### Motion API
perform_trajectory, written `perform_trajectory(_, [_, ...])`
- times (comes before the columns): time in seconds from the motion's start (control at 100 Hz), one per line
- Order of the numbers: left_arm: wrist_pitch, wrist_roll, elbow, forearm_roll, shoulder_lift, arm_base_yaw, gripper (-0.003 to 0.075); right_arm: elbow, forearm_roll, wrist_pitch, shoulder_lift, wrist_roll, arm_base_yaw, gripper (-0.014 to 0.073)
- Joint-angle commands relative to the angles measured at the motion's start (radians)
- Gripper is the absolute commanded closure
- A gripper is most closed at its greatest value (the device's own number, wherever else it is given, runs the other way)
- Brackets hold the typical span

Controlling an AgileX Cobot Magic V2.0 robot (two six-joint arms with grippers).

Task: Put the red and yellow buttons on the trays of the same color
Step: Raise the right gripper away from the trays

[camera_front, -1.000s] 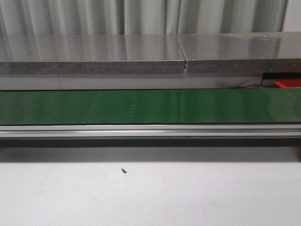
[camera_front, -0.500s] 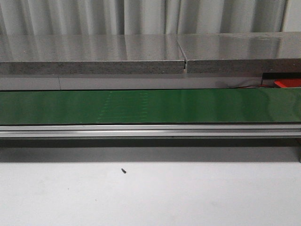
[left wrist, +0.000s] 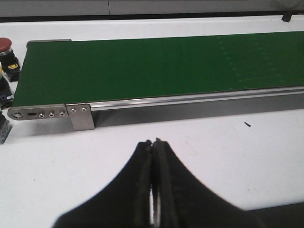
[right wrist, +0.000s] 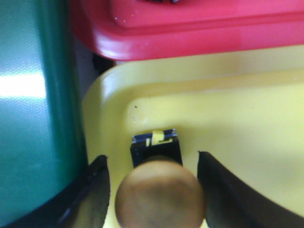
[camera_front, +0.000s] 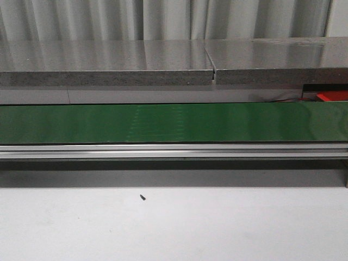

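In the right wrist view a button with a dull yellow domed cap (right wrist: 159, 192) and a black body stands in the yellow tray (right wrist: 247, 109), near its corner. My right gripper (right wrist: 152, 155) is open, one finger on each side of the cap with a gap on both sides. The red tray (right wrist: 199, 28) lies just beyond the yellow one; its corner shows in the front view (camera_front: 333, 96). My left gripper (left wrist: 153, 141) is shut and empty over the white table, in front of the conveyor. A red button (left wrist: 4, 44) stands at the conveyor's end.
The green conveyor belt (camera_front: 174, 122) runs across the table behind an aluminium rail (camera_front: 174, 150); it also borders the yellow tray (right wrist: 33, 118). More black button bodies (left wrist: 4, 88) sit by the belt's end bracket (left wrist: 47, 114). A small black speck (camera_front: 142, 197) lies on the white table.
A faint patterned patch on the green belt has drifted to the right. Nothing else in the front view has changed.
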Motion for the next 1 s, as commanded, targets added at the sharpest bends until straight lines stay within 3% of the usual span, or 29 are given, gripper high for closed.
perform_trajectory(0.0, [-0.064,0.001,-0.023,-0.015,0.01,-0.008,0.0739,-0.02,0.004,-0.021,-0.058,0.001,-0.005,0.0148])
perform_trajectory(0.47, [-0.064,0.001,-0.023,-0.015,0.01,-0.008,0.0739,-0.018,-0.01,0.021,-0.29,0.001,0.019,0.0161])
perform_trajectory(0.61, [-0.064,0.001,-0.023,-0.015,0.01,-0.008,0.0739,-0.005,-0.01,0.021,-0.367,0.001,0.089,0.0289])
perform_trajectory(0.86, [-0.064,0.001,-0.023,-0.015,0.01,-0.008,0.0739,0.106,0.002,-0.033,-0.523,0.017,0.243,0.0636])
perform_trajectory(0.9, [-0.064,0.001,-0.023,-0.015,0.01,-0.008,0.0739,0.125,0.006,-0.047,-0.547,0.018,0.262,0.067])
perform_trajectory(0.99, [-0.064,0.001,-0.023,-0.015,0.01,-0.008,0.0739,0.167,0.005,-0.067,-0.612,0.02,0.307,0.0659])
